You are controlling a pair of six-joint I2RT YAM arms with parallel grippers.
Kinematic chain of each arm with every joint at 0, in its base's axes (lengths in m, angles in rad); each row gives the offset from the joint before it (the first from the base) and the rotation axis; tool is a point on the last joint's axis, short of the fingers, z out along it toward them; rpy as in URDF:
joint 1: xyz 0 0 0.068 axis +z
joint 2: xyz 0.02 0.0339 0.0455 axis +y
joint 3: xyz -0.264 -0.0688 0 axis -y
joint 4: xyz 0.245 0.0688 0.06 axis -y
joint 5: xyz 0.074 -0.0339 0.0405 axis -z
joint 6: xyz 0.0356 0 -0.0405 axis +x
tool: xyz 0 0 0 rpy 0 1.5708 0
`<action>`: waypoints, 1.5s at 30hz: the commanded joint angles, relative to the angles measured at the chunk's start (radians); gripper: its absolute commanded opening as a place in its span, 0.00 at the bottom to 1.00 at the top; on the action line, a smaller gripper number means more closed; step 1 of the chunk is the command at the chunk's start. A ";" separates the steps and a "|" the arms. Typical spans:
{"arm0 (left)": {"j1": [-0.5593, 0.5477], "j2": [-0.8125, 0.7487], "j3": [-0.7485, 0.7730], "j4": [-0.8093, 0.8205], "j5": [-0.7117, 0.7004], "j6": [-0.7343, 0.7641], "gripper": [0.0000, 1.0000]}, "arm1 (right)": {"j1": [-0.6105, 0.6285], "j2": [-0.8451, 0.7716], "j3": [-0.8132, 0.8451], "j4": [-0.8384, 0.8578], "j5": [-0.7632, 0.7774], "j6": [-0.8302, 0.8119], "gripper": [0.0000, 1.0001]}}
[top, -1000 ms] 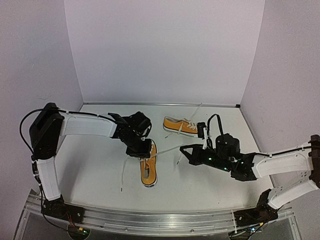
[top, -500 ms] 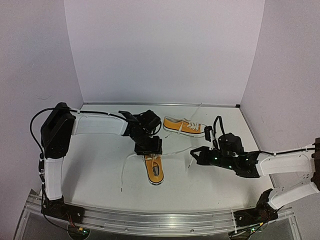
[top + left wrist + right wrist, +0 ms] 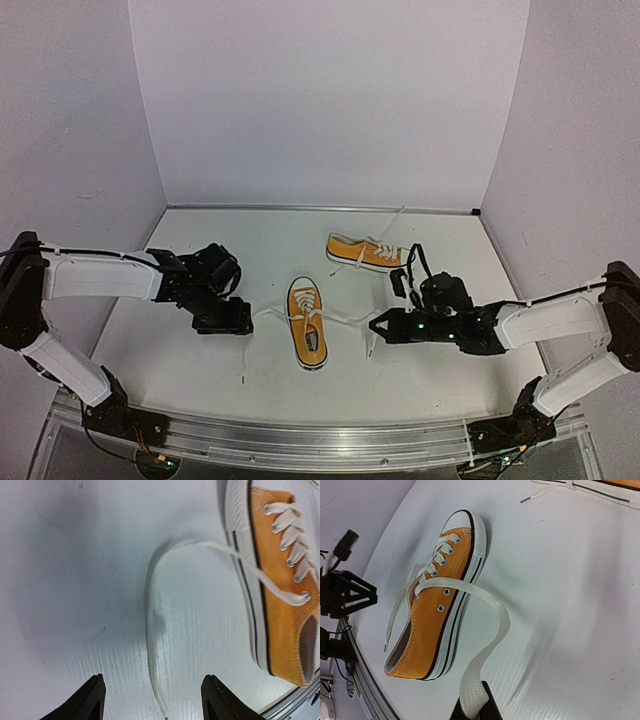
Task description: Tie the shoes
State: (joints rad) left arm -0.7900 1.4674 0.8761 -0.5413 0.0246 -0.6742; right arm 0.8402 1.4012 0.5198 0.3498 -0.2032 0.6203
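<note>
shoe (image 3: 307,325): mid-table, untied
left gripper (image 3: 238,325): spread wide, empty, lace (image 3: 150,630) lying loose right under it
right gripper (image 3: 378,328): pinching other lace (image 3: 487,655)
step: looks like crossing laces
next: left should regrab its lace

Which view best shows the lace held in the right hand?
Right wrist: the lace arcs from the shoe into the shut right hand, its full width visible. The top view shows only a thin line; the left wrist shows the other lace instead.

Bright, even light; soft shadows on the table (image 3: 75,545); the near shoe (image 3: 280,595) slightly blurred.
</note>
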 commanded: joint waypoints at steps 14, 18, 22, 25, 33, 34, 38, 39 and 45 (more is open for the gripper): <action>-0.025 0.234 -0.004 0.118 -0.028 0.052 0.33 | -0.004 -0.071 0.170 -0.128 -0.023 -0.074 0.00; -0.031 0.179 -0.027 0.126 0.008 0.043 0.05 | -0.004 -0.076 0.259 -0.158 -0.051 -0.107 0.01; -0.040 0.003 -0.077 0.140 0.011 0.035 0.00 | -0.003 -0.012 0.357 -0.149 -0.104 -0.125 0.01; -0.047 -0.112 -0.115 0.134 0.030 0.037 0.00 | -0.003 0.096 0.454 -0.101 -0.158 -0.118 0.01; -0.074 -0.330 -0.229 0.125 0.117 0.020 0.00 | 0.077 0.445 0.740 0.061 -0.247 -0.034 0.00; -0.075 -0.350 -0.239 0.115 0.120 0.017 0.00 | 0.089 0.497 0.778 0.068 -0.253 -0.025 0.00; -0.079 -0.431 -0.264 0.089 0.142 0.013 0.00 | 0.138 0.666 0.920 0.081 -0.260 0.009 0.02; -0.080 -0.445 -0.272 0.082 0.147 0.013 0.00 | 0.147 0.695 0.945 0.081 -0.261 0.015 0.03; -0.083 -0.507 -0.305 0.067 0.205 0.015 0.00 | 0.187 0.790 1.012 0.053 -0.281 0.043 0.36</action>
State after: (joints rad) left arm -0.8660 0.9951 0.5858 -0.4613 0.1765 -0.6552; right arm 1.0132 2.1701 1.4835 0.3885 -0.4553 0.6381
